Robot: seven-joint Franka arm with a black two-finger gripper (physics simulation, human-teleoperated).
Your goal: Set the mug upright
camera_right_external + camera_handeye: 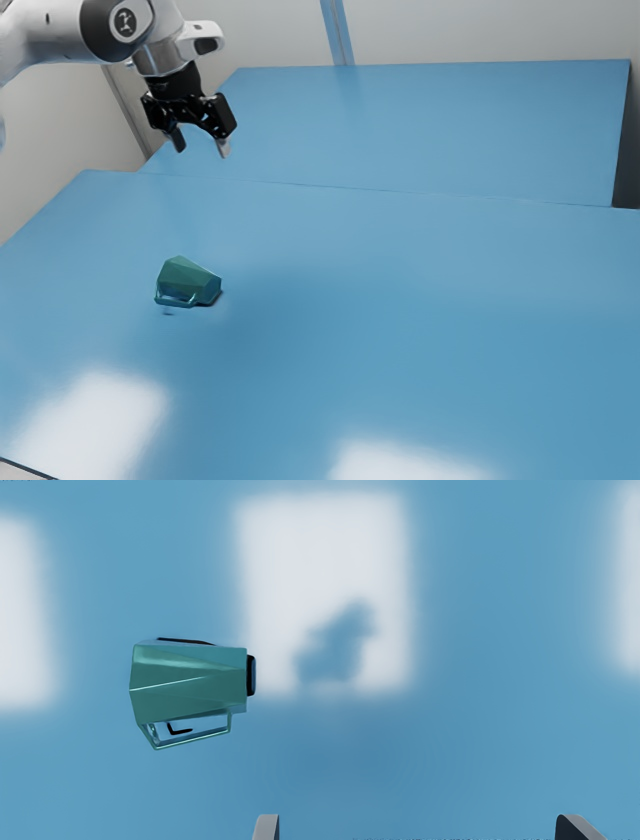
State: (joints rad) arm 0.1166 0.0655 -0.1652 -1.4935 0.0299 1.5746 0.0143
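The green faceted mug (187, 283) lies on its side on the blue table, in the exterior view's left half. High above the table and apart from the mug, my gripper (201, 148) stands open with nothing between its fingers. In the wrist view the mug (190, 680) shows its side wall, with its angular handle out to one side, nearer the fingers. My gripper (417, 827) has its two fingertips wide apart there. The inside of the mug is hidden.
The blue table (400, 300) stretches around the mug, with bright light patches on it. A raised blue panel (450, 130) stands beyond the table's far edge, against pale walls. A soft shadow falls on the table near the mug.
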